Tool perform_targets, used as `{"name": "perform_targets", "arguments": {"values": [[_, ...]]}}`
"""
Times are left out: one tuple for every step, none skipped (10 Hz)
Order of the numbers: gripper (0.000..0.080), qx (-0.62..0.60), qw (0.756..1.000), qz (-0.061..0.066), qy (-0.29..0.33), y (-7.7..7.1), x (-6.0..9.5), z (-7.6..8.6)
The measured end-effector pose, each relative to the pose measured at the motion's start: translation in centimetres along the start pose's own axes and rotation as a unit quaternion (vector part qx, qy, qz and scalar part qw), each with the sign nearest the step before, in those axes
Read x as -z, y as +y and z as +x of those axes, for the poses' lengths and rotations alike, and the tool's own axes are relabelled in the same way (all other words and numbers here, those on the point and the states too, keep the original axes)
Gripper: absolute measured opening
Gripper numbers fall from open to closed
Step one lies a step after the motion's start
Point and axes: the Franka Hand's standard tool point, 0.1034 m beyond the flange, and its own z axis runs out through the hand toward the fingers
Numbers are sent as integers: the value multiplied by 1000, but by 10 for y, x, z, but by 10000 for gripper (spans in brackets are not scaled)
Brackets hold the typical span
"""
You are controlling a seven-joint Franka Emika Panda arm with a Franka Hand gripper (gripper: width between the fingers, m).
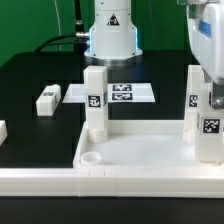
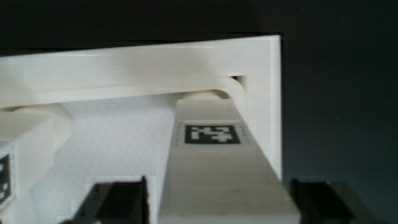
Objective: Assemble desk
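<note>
The white desk top (image 1: 140,152) lies at the front of the black table with its rim up. Two white tagged legs stand upright in it, one at the exterior view's left corner (image 1: 95,100) and one further back on the right (image 1: 193,95). My gripper (image 1: 212,103) comes down at the right edge and is opening around a third upright leg (image 1: 210,128). In the wrist view this tagged leg (image 2: 217,140) runs between my fingers (image 2: 121,203) into a corner of the desk top (image 2: 107,75); my gripper (image 2: 221,206) is letting go of its sides.
A loose white leg (image 1: 47,100) lies on the table at the exterior view's left, and another white part (image 1: 2,130) shows at the left edge. The marker board (image 1: 122,93) lies behind the desk top, in front of the robot base (image 1: 110,35).
</note>
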Motion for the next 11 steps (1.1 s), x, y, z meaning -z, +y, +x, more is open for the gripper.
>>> {"name": "perform_targets", "arguments": {"values": [[454, 23, 1000, 0, 0, 0, 0, 1], [609, 77, 997, 0, 1, 0, 0, 1], [637, 127, 992, 0, 1, 0, 0, 0], [647, 171, 985, 0, 1, 0, 0, -1], [647, 211, 977, 0, 1, 0, 0, -2], [647, 268, 963, -1, 3, 1, 0, -3], [648, 310, 951, -2, 4, 1, 0, -4], [648, 351, 936, -2, 4, 1, 0, -4], [648, 401, 916, -3, 5, 1, 0, -4], [648, 440, 898, -5, 8, 1, -1, -4], [648, 471, 882, -6, 8, 2, -1, -4]]}}
